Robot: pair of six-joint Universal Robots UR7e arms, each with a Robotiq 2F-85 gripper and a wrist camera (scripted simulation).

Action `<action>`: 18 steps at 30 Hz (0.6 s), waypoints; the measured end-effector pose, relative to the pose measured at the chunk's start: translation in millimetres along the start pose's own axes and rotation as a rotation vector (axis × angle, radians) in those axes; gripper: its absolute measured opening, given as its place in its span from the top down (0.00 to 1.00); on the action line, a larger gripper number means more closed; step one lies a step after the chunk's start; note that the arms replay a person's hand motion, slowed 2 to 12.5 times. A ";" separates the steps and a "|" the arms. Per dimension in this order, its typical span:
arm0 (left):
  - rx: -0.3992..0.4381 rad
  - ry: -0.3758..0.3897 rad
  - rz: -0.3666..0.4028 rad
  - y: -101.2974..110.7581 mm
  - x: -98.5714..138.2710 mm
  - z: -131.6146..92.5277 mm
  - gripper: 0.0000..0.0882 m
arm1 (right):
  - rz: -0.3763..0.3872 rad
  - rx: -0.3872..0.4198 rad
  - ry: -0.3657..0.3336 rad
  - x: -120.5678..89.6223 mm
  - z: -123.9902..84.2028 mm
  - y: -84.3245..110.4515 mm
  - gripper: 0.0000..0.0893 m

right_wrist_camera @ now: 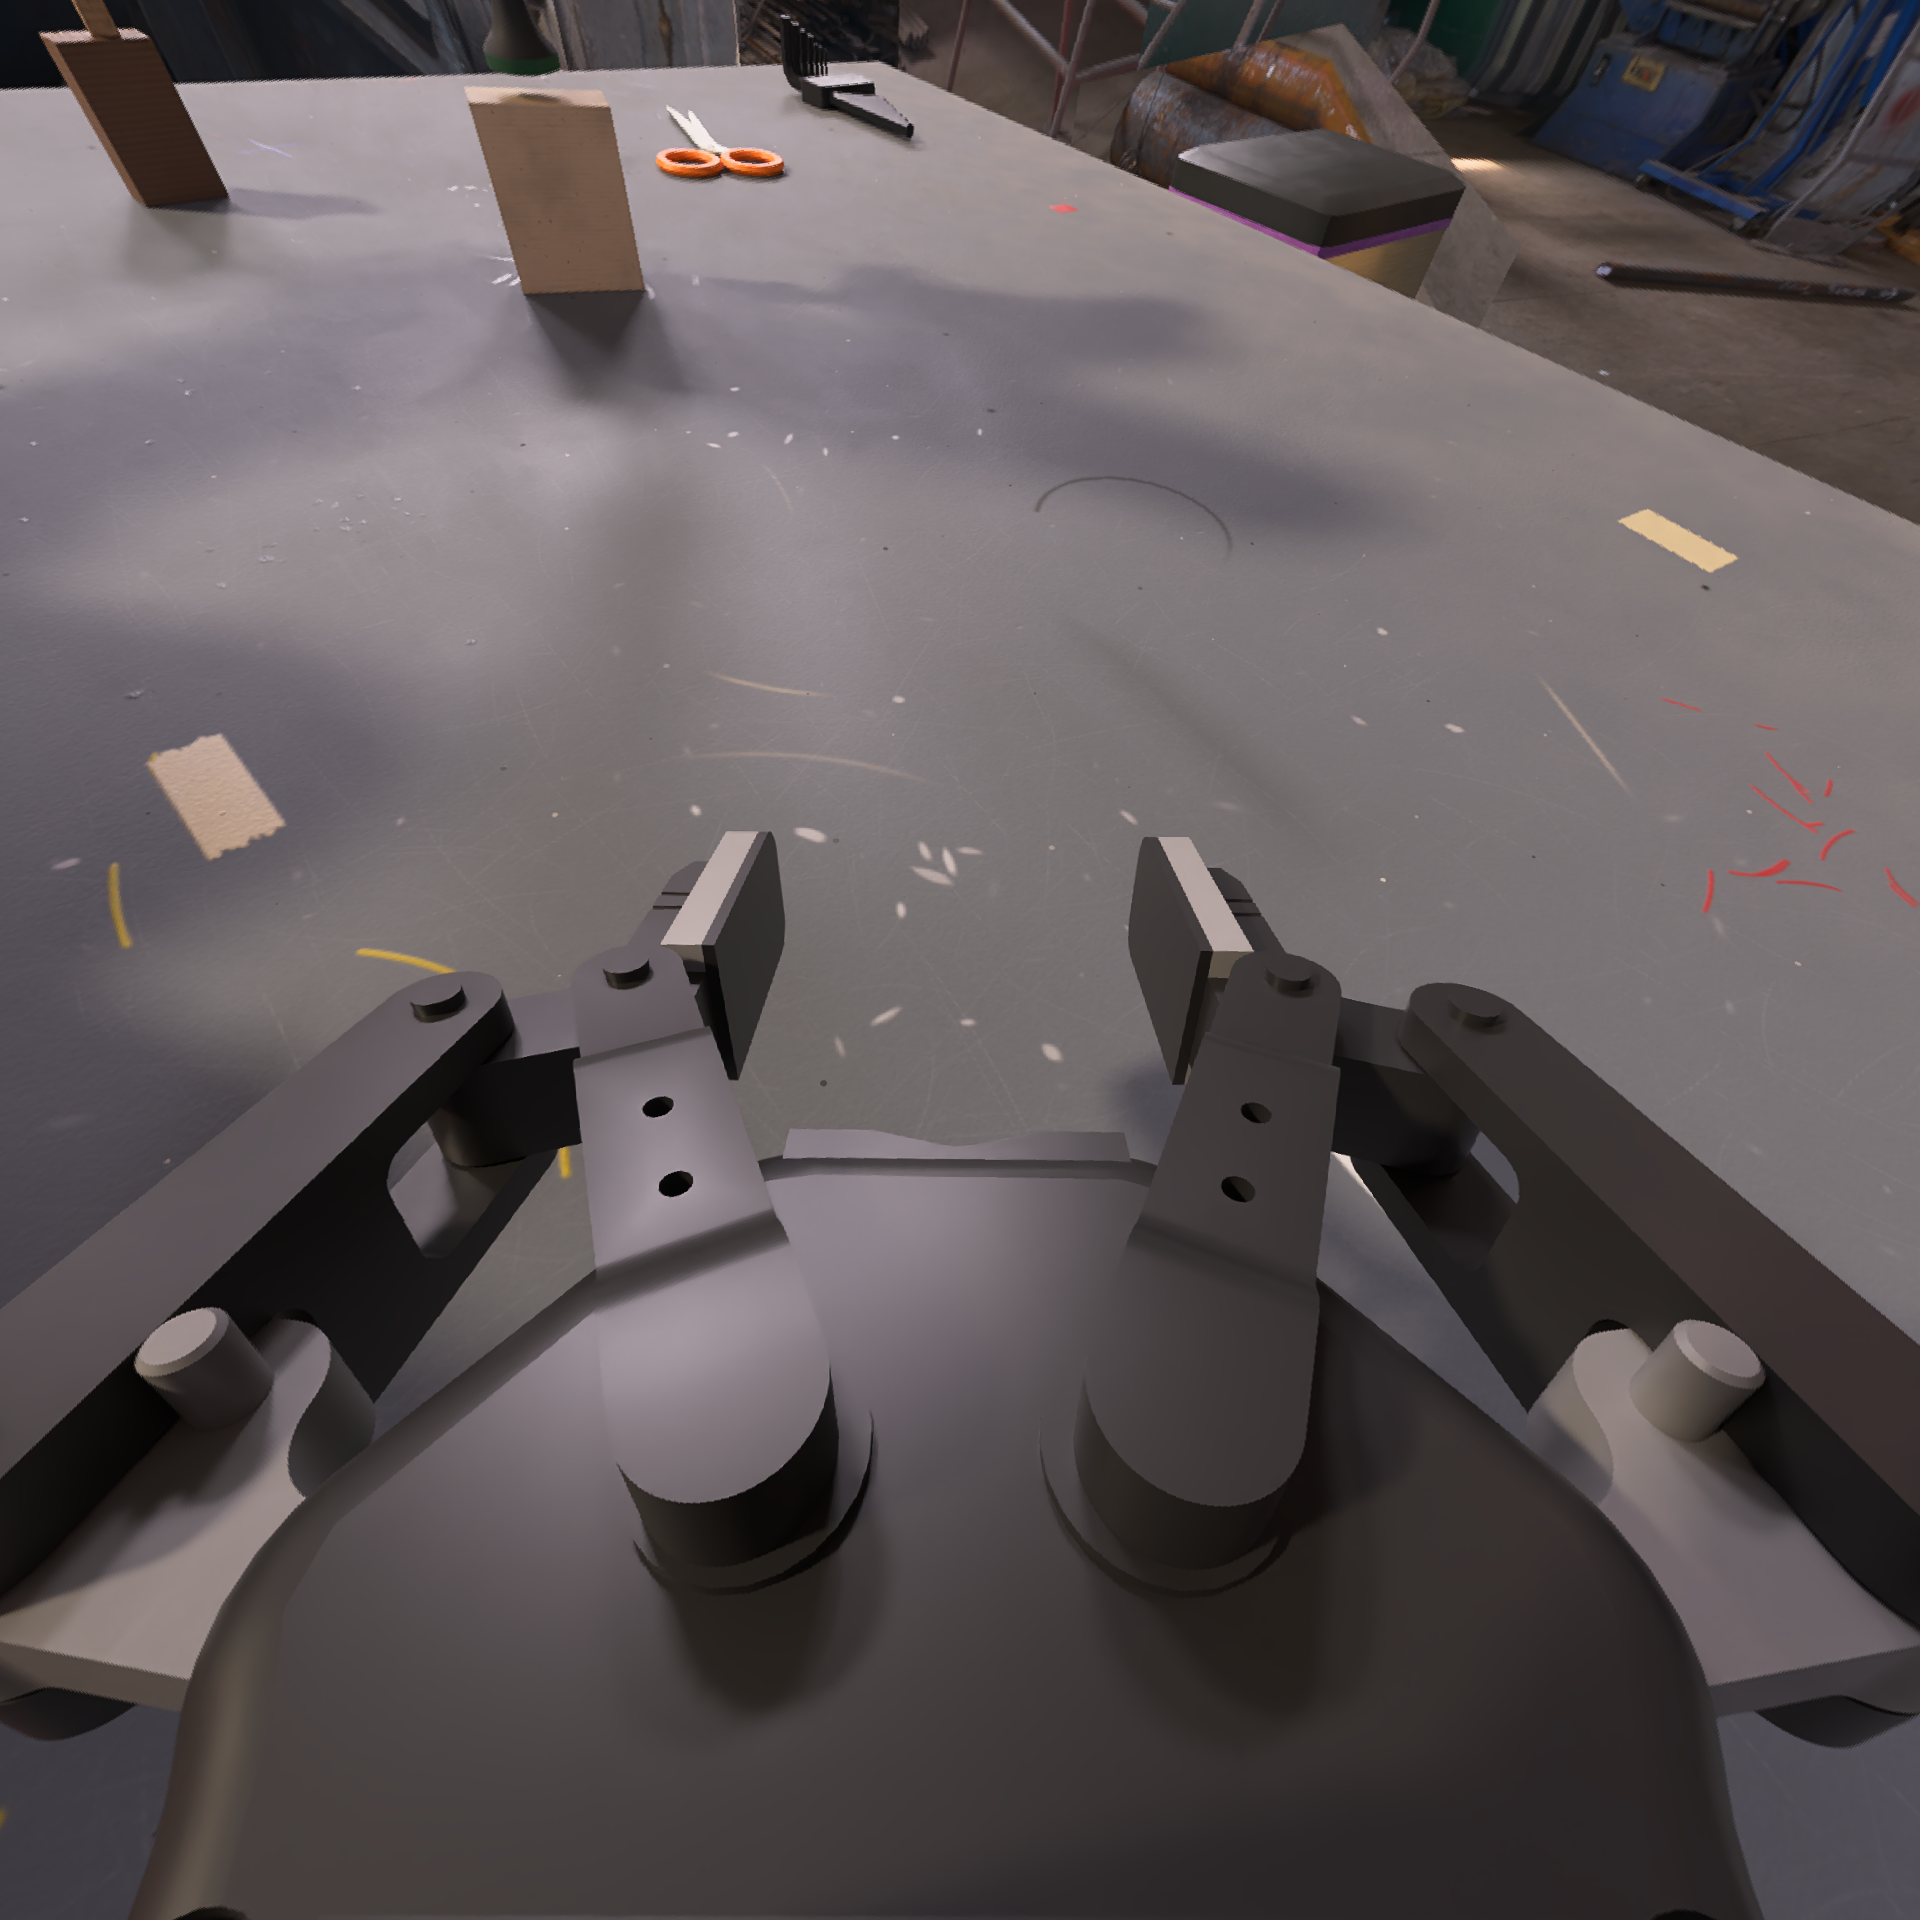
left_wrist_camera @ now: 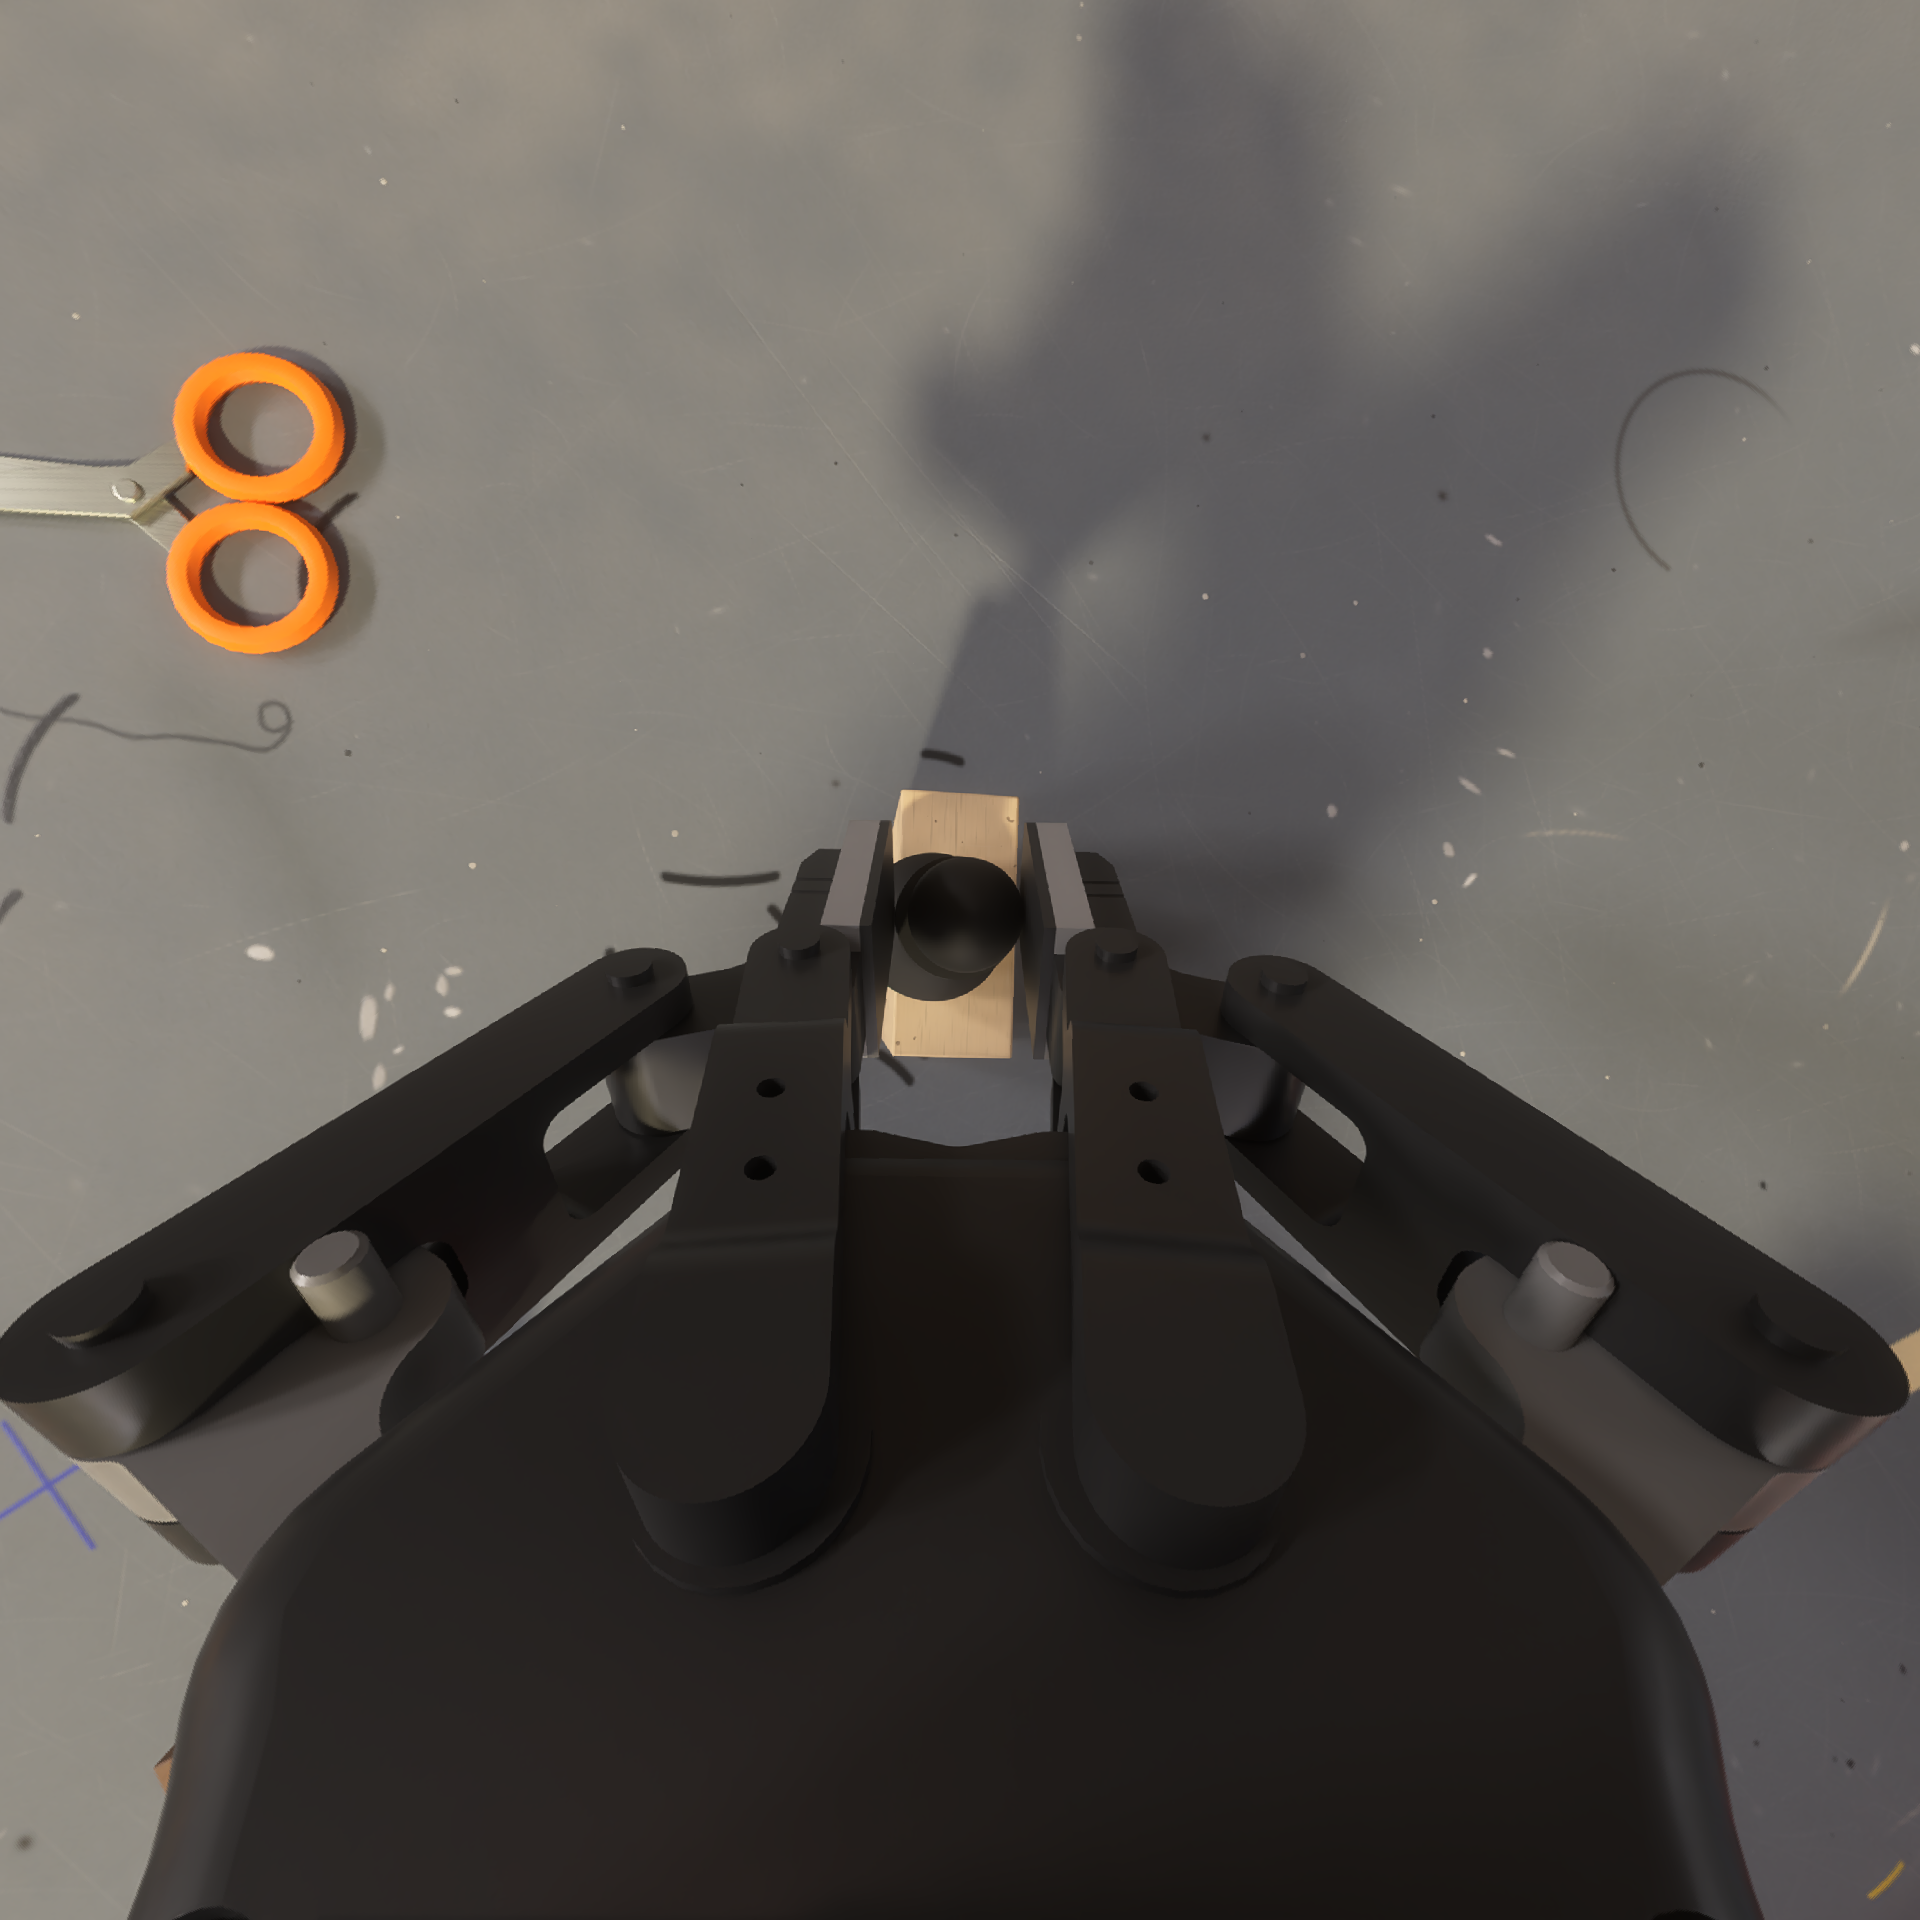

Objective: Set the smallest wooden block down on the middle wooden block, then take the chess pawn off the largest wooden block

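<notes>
the chess pawn (left_wrist_camera: 954,920), a small black turned piece with a rounded head, is seen from straight above in the left wrist view. it sits between the pale grey pads of the left gripper (left_wrist_camera: 954,914), whose fingers are drawn in close on either side of it and appear clamped on it. directly beneath it is a light wooden block (left_wrist_camera: 951,1023) with a rectangular top, which i take to be the largest one. whether the pawn rests on that top or has lifted clear cannot be told from this angle. off to the left on the scuffed grey table (left_wrist_camera: 1351,623) lie orange-handled scissors (left_wrist_camera: 255,499).

in the right wrist view, the right gripper (right_wrist_camera: 954,935) hangs over bare table with its fingers spread well apart and nothing between them. far across the table the tall light wooden block (right_wrist_camera: 556,192) stands upright, with the pawn's base just visible at the top edge of the picture. further left stands a darker brown wooden block (right_wrist_camera: 130,125) with a smaller piece of wood (right_wrist_camera: 96,19) on top, so the stacking step looks done.

the risk here is in the lift. the pawn's head is round and smooth, so a shallow grip could let it slip or spin. any sideways drag could tip the tall block.
</notes>
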State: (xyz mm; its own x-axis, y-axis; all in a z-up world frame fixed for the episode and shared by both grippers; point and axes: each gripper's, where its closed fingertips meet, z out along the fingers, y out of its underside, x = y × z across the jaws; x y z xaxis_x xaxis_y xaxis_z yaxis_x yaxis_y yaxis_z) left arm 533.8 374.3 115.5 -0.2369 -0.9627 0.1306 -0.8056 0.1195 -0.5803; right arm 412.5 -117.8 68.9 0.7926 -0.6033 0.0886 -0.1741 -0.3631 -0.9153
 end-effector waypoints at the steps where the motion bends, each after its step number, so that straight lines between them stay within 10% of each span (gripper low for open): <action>1: 0.002 -0.002 0.001 -0.1 -0.5 -0.2 0.75 | 0.000 0.000 0.000 0.0 0.0 0.0 0.33; 18: -0.014 0.014 0.023 4.9 0.2 4.9 0.75 | -0.001 0.000 -0.004 -0.5 0.4 0.2 0.33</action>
State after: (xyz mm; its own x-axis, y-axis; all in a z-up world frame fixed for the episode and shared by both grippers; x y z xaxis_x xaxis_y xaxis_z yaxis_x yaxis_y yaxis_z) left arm 532.4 373.5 108.8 -0.2628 -0.9562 0.1287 -0.8075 0.1450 -0.5718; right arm 412.3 -117.3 68.5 0.7953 -0.5998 0.0877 -0.1735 -0.3638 -0.9152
